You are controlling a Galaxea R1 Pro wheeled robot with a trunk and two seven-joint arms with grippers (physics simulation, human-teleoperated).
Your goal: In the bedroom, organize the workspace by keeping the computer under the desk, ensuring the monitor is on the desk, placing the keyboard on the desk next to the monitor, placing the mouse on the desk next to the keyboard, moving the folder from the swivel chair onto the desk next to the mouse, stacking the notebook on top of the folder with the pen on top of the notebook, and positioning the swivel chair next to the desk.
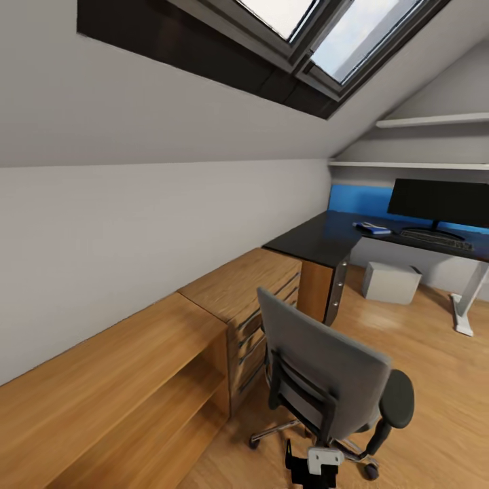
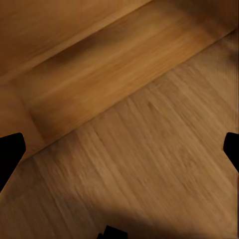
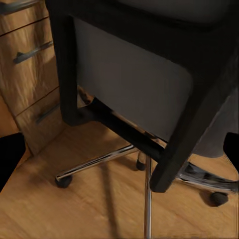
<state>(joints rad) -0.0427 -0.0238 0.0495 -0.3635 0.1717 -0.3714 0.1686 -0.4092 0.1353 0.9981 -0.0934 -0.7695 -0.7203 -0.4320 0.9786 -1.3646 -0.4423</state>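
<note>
Swivel chair (image 1: 326, 380), base partly hidden behind its back; monitor (image 1: 445, 202) cut off at frame edge. Both end effectors spread wide, grasping nothing.

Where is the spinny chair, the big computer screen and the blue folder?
swivel chair (image 1: 326, 370): head view, on the grey back of the chair.
monitor (image 1: 438, 202): head view, on the middle of its black screen.
folder (image 1: 372, 228): head view, on its blue cover, lying on the desk.
</note>
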